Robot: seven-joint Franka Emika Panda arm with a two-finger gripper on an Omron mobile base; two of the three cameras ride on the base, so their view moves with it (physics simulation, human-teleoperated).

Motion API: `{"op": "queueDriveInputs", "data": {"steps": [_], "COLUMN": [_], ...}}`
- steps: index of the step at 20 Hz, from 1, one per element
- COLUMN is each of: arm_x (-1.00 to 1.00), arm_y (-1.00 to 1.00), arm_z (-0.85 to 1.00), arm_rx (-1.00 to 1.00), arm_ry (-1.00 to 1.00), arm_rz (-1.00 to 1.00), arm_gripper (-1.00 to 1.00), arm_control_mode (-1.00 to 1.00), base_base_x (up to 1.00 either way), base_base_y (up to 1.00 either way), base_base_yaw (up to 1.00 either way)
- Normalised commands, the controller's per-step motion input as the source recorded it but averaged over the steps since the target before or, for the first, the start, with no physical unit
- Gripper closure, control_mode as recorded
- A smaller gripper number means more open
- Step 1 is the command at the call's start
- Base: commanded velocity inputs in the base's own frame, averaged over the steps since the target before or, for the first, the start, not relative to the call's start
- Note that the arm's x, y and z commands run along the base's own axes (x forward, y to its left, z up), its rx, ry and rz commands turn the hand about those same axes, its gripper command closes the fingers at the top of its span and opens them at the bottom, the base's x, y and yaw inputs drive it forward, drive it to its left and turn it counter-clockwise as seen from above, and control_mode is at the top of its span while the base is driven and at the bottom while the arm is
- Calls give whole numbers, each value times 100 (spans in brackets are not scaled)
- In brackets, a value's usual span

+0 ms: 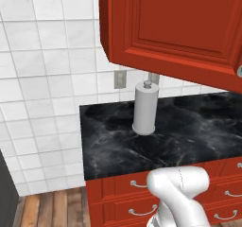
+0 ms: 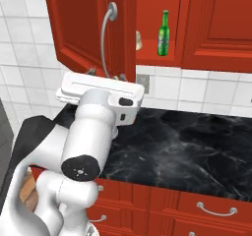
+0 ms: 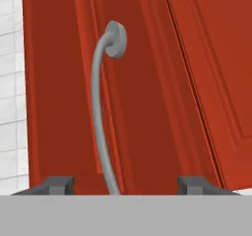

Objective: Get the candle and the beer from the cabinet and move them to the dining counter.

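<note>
The red-brown cabinet point(image 2: 162, 4) hangs on the wall with its left door point(image 2: 83, 23) swung open. On its shelf stands the green beer point(image 2: 163, 33), upright. Left of it the cream candle point(image 2: 139, 39) peeks out, mostly hidden by the door's edge. My gripper point(image 2: 106, 75) is at the bottom of the door's curved silver handle point(image 2: 105, 38). In the hand view the handle point(image 3: 100, 117) runs down between my fingertips point(image 3: 59, 184), which stand wide apart and clear of it. The gripper point(image 3: 126, 185) is open and holds nothing. The dining counter is out of view.
A narrow black marble counter point(image 1: 189, 126) runs below the cabinet against white tiles, with a paper towel roll point(image 1: 145, 109) on it. Red drawers point(image 1: 137, 197) with small handles sit under it. The open door point(image 1: 179, 27) overhangs the counter. Wooden floor point(image 1: 52, 209) lies to the left.
</note>
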Motion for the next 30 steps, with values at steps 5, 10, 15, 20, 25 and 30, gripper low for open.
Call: {"op": "queueDriveInputs", "data": {"steps": [5,10,15,20,25,30], "arm_x": [-42,-27,39,73,64,62], "arm_y": [-74,-75,-52,-40,-41,-25], "arm_z": [0,0,-6,-24,-26,-33], "arm_rx": [25,29,35,33,31,29], "arm_ry": [0,1,21,29,27,24], "arm_rz": [0,0,16,26,26,21], "arm_gripper": [-100,-100,-100,-100,-100,-100], "arm_control_mode": [-100,-100,-100,-100,-100,-100], "base_base_x": [0,0,0,0,0,0], "base_base_y": [0,0,0,0,0,0], "base_base_yaw": [0,0,0,0,0,0]}}
